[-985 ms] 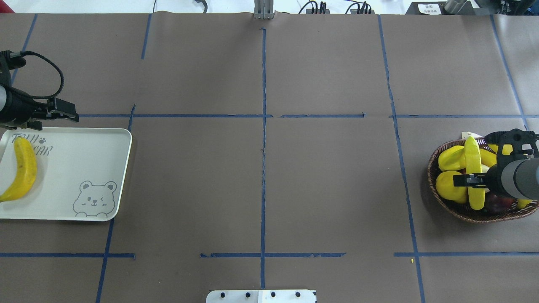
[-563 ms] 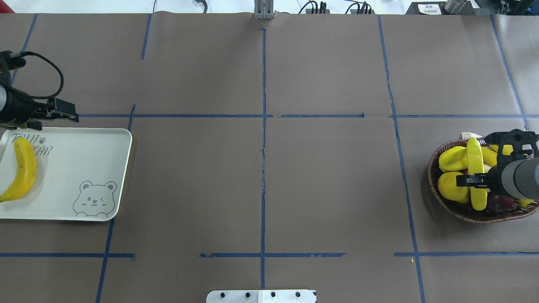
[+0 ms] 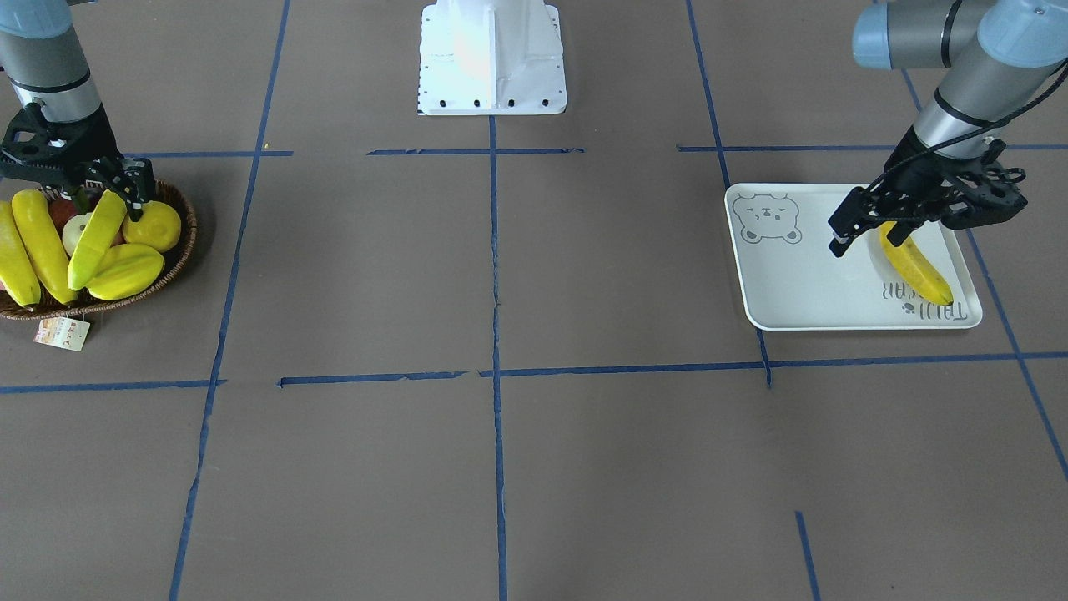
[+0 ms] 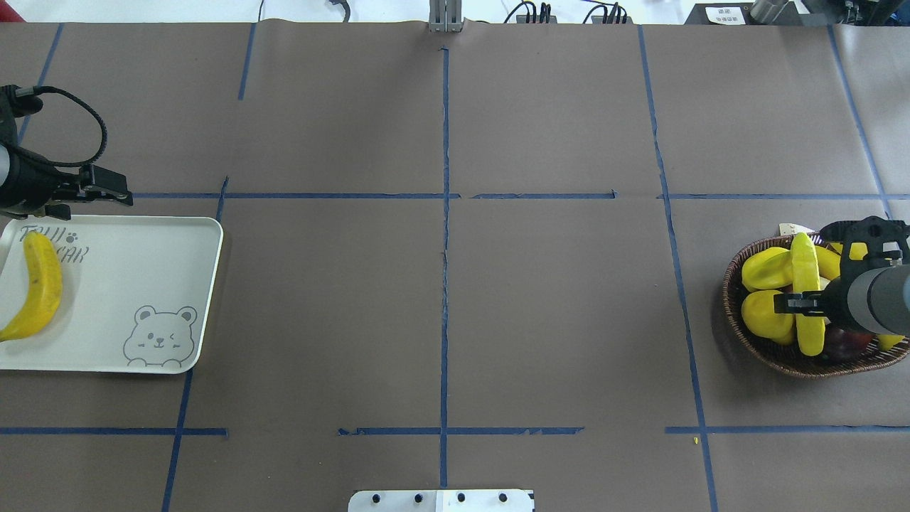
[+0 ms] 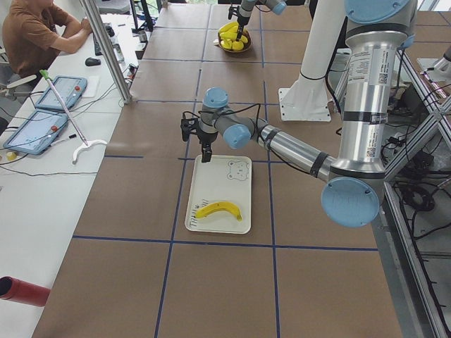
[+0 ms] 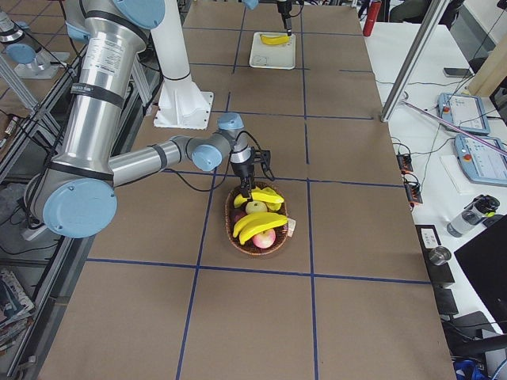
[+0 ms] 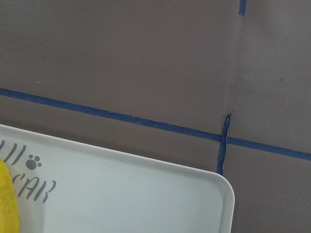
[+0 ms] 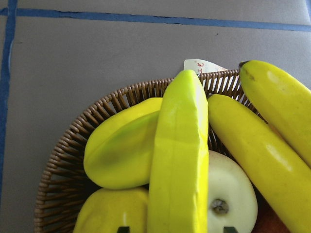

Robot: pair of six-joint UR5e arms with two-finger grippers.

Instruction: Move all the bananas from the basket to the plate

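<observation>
The right gripper (image 3: 131, 188) is closing around a banana (image 4: 808, 327) over the basket (image 4: 796, 364), which sits at the table's right end. This banana is tilted, its upper end between the fingers, and it crosses above a star fruit (image 4: 764, 269) and a pale apple (image 8: 228, 199). Two more bananas (image 3: 37, 242) lie side by side in the basket. A citrus fruit (image 3: 154, 225) lies at the basket's rim. At the left end, one banana (image 4: 39, 295) lies on the plate (image 4: 128, 270), next to the lettering. The left gripper (image 4: 122, 193) hangs above the plate's far edge, fingers spread, holding nothing.
</observation>
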